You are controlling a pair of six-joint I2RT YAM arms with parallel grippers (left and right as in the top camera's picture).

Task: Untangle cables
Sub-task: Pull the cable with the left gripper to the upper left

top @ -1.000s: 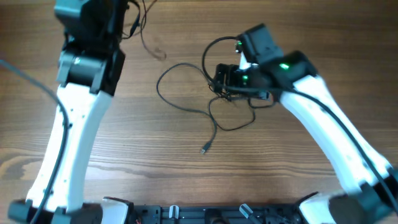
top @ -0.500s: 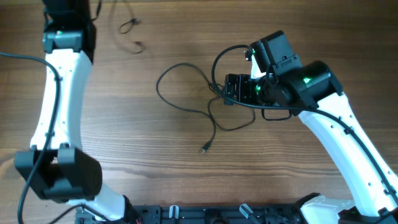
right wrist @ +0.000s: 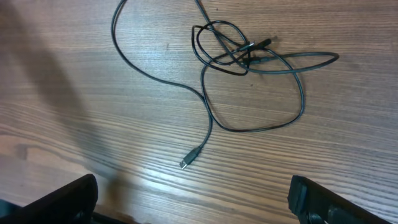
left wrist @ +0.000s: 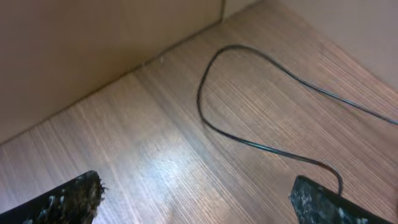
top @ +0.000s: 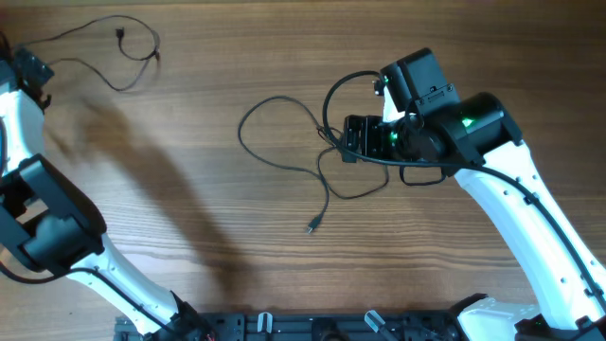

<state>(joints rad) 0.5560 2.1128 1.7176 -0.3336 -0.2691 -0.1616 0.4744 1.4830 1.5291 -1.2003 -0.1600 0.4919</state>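
One cable [left wrist: 199,96] is laid apart at the table's [top: 189,237] far-left corner, under the left tool [left wrist: 199,198], which is spread wide and empty. The other cables [right wrist: 239,53] are seen knotted mid-table below the right tool [right wrist: 193,199] (equally wide, nothing held). Were two strands pinched together, they could be drawn tighter.

Overhead, my right end effector [top: 350,138] covers the knot of the tangle [right wrist: 239,55], so its crossings are hidden there. My left end effector [top: 26,68] is cut by the left edge. In the left wrist view, one cable [left wrist: 249,142] leaves the right edge.
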